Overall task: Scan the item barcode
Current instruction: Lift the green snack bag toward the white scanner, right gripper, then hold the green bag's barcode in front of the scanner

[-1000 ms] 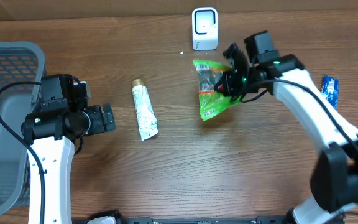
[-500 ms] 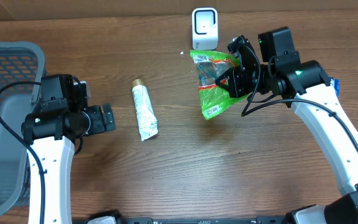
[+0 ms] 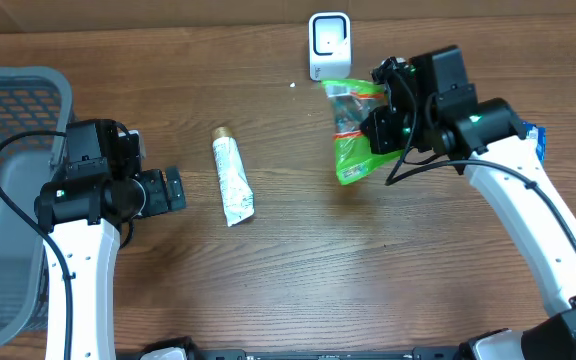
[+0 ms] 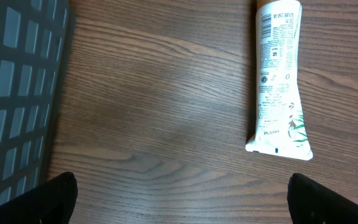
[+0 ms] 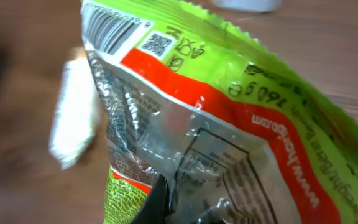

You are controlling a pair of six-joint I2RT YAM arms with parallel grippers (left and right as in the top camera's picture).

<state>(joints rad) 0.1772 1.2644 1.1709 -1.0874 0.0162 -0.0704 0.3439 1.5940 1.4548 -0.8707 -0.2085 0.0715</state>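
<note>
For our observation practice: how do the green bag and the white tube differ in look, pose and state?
The bag is green, red and clear; the tube is white and slim. The bag hangs in the right gripper; the tube lies flat on the table, untouched. The bag is near the scanner; the tube lies farther left. Both carry small print.

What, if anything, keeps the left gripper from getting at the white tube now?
Probably nothing, so yes: the left gripper is open, with only bare table between it and the white tube.
</note>
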